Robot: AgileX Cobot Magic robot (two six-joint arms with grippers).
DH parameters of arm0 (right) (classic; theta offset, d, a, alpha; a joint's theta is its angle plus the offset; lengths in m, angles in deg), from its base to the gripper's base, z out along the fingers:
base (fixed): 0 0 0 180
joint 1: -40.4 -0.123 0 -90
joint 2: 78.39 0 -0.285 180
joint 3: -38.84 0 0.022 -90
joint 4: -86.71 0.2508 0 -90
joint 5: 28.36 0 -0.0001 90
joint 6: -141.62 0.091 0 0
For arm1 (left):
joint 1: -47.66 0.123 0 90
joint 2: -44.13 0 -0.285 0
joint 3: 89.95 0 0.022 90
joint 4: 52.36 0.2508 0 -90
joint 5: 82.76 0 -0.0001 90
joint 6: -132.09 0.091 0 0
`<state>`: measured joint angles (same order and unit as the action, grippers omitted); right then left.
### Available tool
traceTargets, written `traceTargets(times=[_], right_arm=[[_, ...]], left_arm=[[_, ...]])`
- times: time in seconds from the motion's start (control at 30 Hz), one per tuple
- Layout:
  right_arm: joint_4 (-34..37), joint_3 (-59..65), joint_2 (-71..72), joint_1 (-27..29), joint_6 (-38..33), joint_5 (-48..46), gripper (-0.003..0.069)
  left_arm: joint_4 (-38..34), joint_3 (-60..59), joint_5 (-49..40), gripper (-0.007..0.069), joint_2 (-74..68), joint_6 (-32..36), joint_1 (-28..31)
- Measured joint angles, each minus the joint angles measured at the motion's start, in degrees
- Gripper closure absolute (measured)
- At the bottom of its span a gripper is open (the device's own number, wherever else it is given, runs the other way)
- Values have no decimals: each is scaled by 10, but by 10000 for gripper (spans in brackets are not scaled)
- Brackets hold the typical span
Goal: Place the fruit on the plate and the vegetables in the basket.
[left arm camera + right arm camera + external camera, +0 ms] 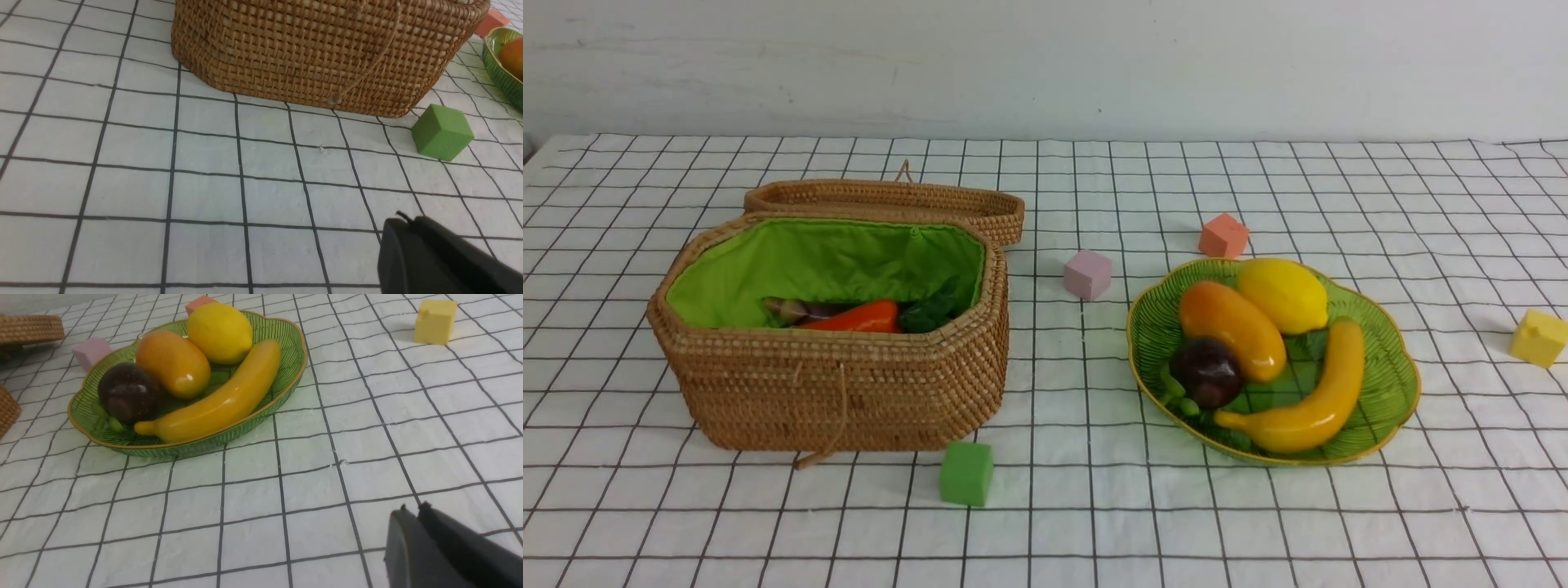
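Observation:
The green glass plate (1388, 392) holds the fruit: a banana (1319, 404), a lemon (1282, 294), a mango (1232, 328) and a dark mangosteen (1207, 371). The woven basket (849, 384) stands open at the left, its lid folded back. Inside lie a red pepper, a dark green vegetable (931, 310) and a purple eggplant (796, 310). My left gripper (402, 222) hangs shut and empty over the cloth, short of the basket (310, 53). The right gripper (412, 512) is shut and empty, apart from the plate (286, 392). Neither arm shows in the front view.
Small cubes lie on the checked cloth: green (966, 474) in front of the basket, pink (1087, 274) and orange (1223, 236) behind the plate, yellow (1538, 337) at the far right. A cord (833, 425) hangs down the basket's front.

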<state>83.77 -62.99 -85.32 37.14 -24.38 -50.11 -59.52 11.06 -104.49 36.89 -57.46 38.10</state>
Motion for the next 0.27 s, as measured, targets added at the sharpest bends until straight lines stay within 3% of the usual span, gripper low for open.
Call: traceTargets(times=[0.27], right_arm=[[0,0,0,0,0,0,597]], left_arm=[[0,0,0,634,0,0,0]])
